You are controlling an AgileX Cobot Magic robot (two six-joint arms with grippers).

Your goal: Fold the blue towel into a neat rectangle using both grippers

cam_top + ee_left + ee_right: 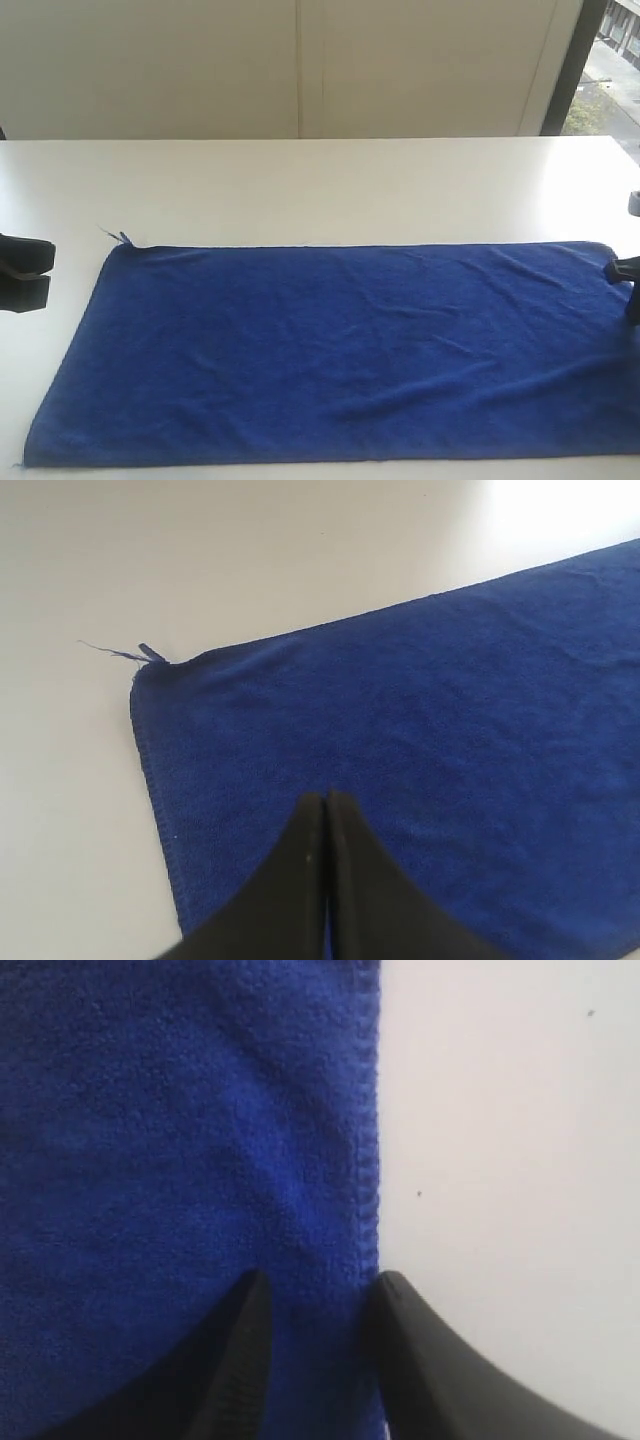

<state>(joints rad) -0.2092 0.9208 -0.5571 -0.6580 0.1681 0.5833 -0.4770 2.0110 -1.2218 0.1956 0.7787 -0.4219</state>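
Blue towel [340, 350] spread flat across the near side of the white table [300, 185], left pincer [326, 802] with jaws pressed together near its left edge, right pincer [320, 1285] with jaws apart, straddling the towel's right hem

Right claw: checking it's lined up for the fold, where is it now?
At the exterior view's right edge, the right claw is by the blue towel's far right corner, jaws apart over the towel's hem with bare white table alongside.
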